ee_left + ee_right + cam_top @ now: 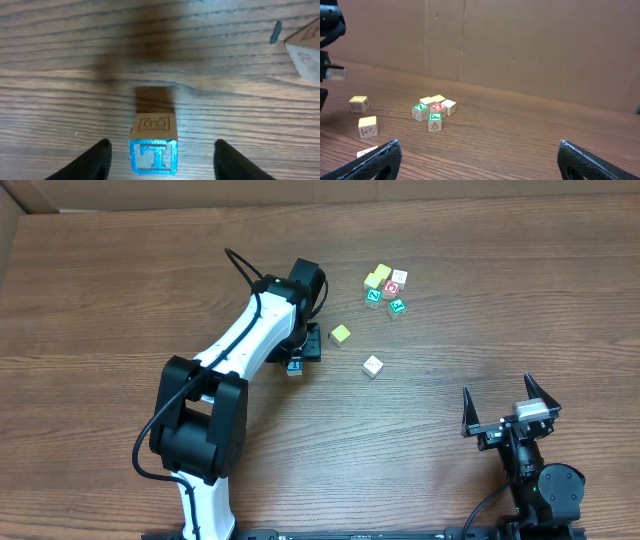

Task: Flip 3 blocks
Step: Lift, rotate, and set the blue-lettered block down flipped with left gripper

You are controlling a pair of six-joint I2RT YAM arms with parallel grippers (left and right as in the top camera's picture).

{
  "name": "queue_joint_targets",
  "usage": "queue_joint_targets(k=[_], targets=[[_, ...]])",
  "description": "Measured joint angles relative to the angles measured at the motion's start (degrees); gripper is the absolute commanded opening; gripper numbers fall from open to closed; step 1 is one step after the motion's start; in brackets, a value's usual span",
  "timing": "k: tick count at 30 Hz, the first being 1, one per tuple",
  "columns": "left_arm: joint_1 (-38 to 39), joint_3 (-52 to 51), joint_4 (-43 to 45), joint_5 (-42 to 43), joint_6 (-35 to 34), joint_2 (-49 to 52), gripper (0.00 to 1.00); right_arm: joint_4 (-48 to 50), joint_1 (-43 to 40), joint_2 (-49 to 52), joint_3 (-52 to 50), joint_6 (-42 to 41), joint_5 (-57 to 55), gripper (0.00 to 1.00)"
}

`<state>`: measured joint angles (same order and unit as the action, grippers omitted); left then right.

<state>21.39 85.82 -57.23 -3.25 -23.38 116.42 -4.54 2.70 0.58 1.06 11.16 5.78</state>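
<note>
Left gripper (pixel 162 146) straddled the blue block (pixel 153 157) at the middle of the surface (pixel 60 60), jaws apart and clear, apparently coming down to grasp it; right gripper (pixel 477 150) gaped open.

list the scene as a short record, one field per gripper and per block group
left gripper: open, fingers either side of the blue block, gaps on both sides
blue block: resting on the table, blue T face in the wrist view
yellow block: loose, right of the left arm
cream block: loose, alone
bunch of blocks: far side, green and red marks
right gripper: open, empty
</note>
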Motion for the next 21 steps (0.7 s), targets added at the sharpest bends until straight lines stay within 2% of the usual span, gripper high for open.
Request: queue_joint_targets(k=[4,9,12,16,21], targets=[[0.0,-2.7,1.6,0.3,0.0,0.0,0.56,0.0,0.0,0.0,0.0,0.0,0.0,1.00],[0.0,-5.4,2.5,0.7,0.0,0.0,0.40,0.0,0.0,0.0,0.0,0.0,0.0,1.00],[0.0,-5.7,3.2,0.7,0.3,0.0,0.40,0.0,0.0,0.0,0.0,0.0,0.0,1.00],[0.0,-5.7,6.1,0.9,0.3,0.0,0.32,0.0,0.0,0.0,0.0,0.0,0.0,1.00],[0.0,-5.7,7.1,0.9,0.5,0.0,0.29,0.0,0.0,0.0,0.0,0.0,0.0,1.00]])
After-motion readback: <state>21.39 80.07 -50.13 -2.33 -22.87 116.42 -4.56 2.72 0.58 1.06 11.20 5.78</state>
